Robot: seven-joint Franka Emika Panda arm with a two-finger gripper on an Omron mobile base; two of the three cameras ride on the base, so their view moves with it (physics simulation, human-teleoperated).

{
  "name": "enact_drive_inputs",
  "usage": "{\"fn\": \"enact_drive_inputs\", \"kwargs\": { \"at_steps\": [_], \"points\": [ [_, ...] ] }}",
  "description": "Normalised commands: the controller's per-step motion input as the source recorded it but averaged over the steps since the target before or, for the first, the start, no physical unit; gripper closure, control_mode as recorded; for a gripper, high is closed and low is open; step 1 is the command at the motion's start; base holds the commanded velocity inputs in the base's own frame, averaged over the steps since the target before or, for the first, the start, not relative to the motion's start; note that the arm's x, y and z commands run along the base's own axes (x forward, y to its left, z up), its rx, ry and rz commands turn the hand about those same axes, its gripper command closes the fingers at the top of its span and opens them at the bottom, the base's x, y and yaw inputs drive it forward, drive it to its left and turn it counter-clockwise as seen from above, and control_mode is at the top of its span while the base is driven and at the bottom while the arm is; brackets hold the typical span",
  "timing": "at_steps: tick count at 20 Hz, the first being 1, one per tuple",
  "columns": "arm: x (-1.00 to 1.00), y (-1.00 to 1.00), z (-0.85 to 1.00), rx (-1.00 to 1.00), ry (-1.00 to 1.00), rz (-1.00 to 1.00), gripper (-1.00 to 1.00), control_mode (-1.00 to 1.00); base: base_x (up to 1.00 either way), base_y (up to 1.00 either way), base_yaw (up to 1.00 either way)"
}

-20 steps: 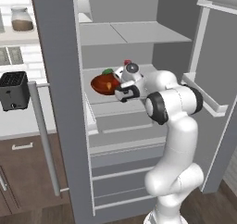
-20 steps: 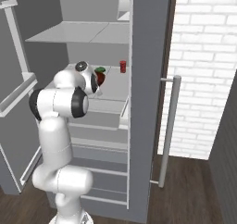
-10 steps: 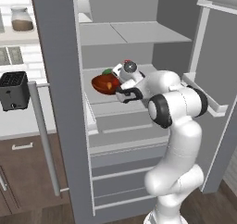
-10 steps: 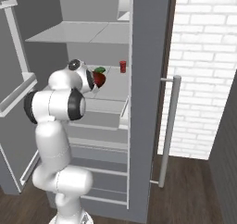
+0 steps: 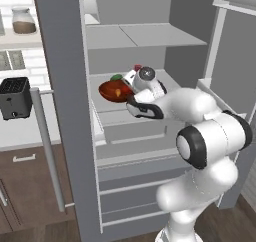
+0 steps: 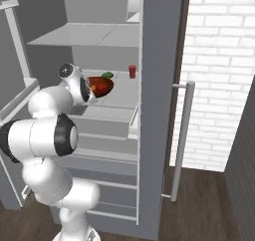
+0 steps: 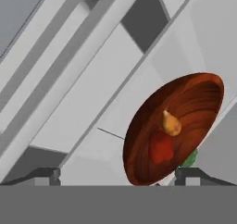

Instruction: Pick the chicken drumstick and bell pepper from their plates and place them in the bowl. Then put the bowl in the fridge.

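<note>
The reddish-brown wooden bowl (image 5: 113, 90) (image 6: 101, 86) (image 7: 176, 126) rests on the middle shelf of the open grey fridge (image 5: 59, 86) (image 6: 154, 85). Inside it lie the orange-brown chicken drumstick (image 7: 171, 123) and the red bell pepper (image 7: 160, 148). My gripper (image 5: 128, 92) (image 6: 91, 89) (image 7: 120, 177) is open at the bowl's near rim. Its fingertips (image 7: 47, 174) stand wide apart on either side of the rim, gripping nothing. The plates are out of view.
A small red can (image 5: 137, 67) (image 6: 132, 71) stands at the back of the same shelf, and a green item (image 5: 116, 77) (image 6: 107, 75) lies just behind the bowl. The fridge door (image 5: 232, 51) hangs open beside the arm. A black toaster (image 5: 14, 98) sits on the counter.
The jaws have gone from shut on the bowl's rim to wide open. The bowl stays on the shelf, and the hand has drawn back.
</note>
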Motion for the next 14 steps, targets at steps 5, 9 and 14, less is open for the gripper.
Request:
{"fn": "enact_drive_inputs", "kwargs": {
  "at_steps": [5, 9, 14],
  "points": [
    [-1.0, -0.02, 0.37, 0.0, 0.12, 0.0, -1.0, -1.0, 0.0, 0.0, 0.0],
    [-1.0, -0.08, 0.03, 0.0, 0.01, 0.0, -1.0, -1.0, 0.0, 0.0, 0.0],
    [-1.0, -0.53, 0.0, 0.0, 0.0, 0.0, -1.0, -1.0, 0.0, 0.0, 0.0]
  ]
}}
